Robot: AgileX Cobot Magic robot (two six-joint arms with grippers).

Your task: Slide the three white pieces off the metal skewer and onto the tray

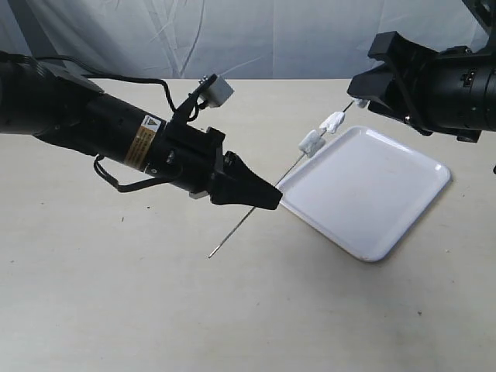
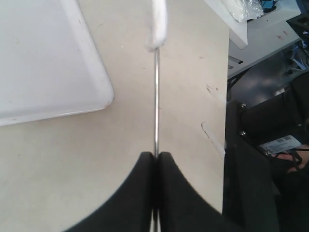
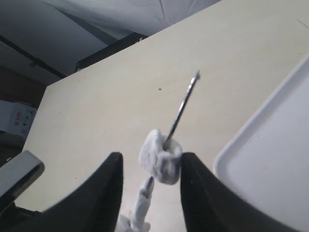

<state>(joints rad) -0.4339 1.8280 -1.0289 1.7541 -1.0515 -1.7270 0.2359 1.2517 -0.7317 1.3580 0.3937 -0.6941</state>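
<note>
My left gripper (image 1: 262,198) is shut on the metal skewer (image 1: 291,167), which slants up to the right over the near corner of the white tray (image 1: 387,194). Three white pieces sit on its upper half: the lowest (image 1: 311,142), the middle (image 1: 332,122) and the top (image 1: 361,102). My right gripper (image 1: 363,94) is open around the top piece (image 3: 161,155), which touches one finger (image 3: 193,179) and stands clear of the other. The skewer tip (image 3: 186,99) pokes out past that piece. In the left wrist view the skewer (image 2: 156,96) leaves the shut gripper (image 2: 155,155) toward a white piece (image 2: 157,24).
The tray's corner (image 2: 99,92) lies beside the skewer on the beige table (image 1: 116,294). The table's edge (image 2: 226,121) runs near dark equipment (image 2: 270,169). A white cloth backdrop (image 1: 232,39) hangs behind the table.
</note>
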